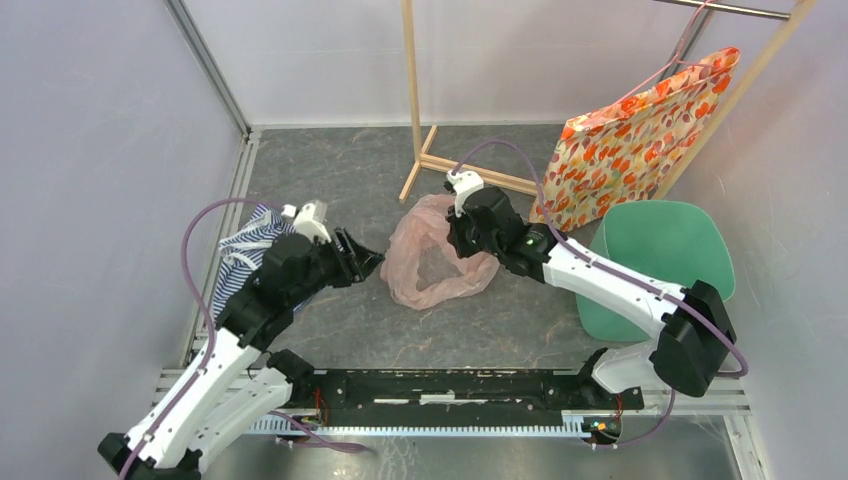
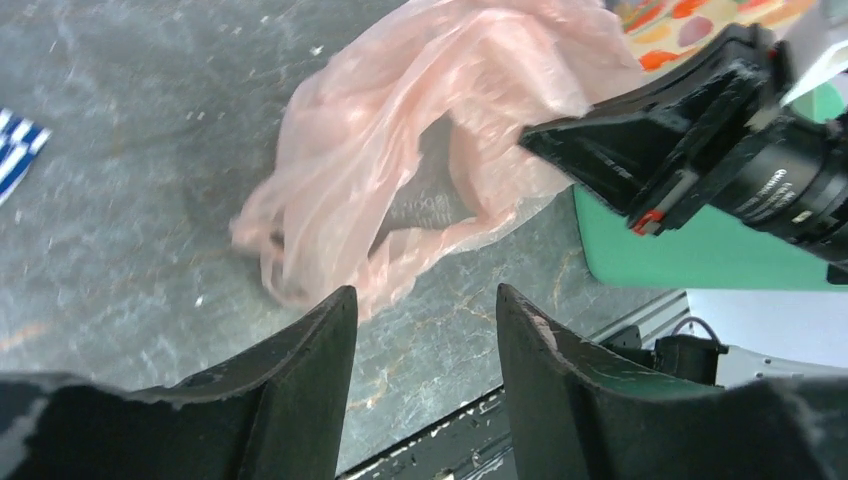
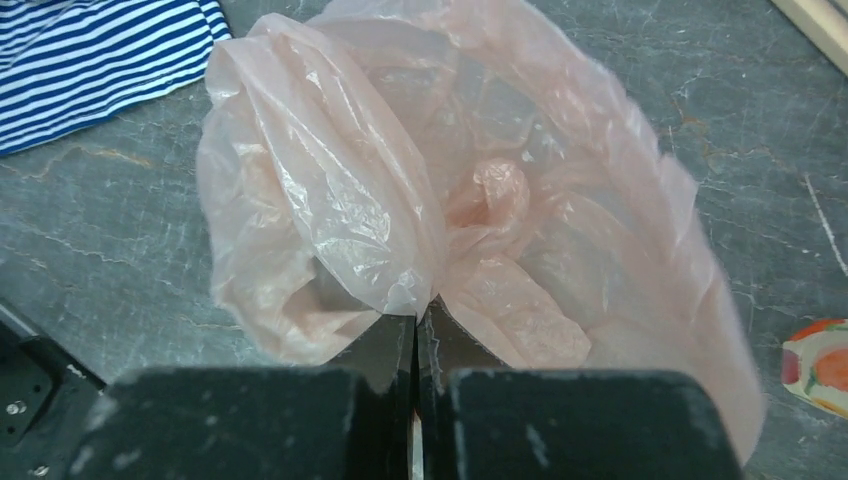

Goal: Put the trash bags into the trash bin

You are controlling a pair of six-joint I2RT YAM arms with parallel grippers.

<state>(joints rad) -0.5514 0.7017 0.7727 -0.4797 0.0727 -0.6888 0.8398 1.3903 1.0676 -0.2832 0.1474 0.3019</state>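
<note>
One bag (image 1: 437, 268): pale pink, crinkly, hanging crumpled with mouth open from right hand, between both arms.
Bin (image 1: 668, 248): mint green, right of bag, beside right arm; nothing seen inside.
Right hand (image 3: 415, 335): clenched tight, fold of bag rim pinched at fingertips; judged a hold for lifting bag toward bin.
Left hand (image 2: 425, 305): fingers parted, holding nothing, just short of bag's near edge; probably about to grip bag too.

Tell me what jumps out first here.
A crumpled pink bag hangs dead centre, with the jaws of the right arm shut on its rim; those of the left arm stand open just short of it. The green bin waits at the right edge, beside an orange flowered bag.
</note>
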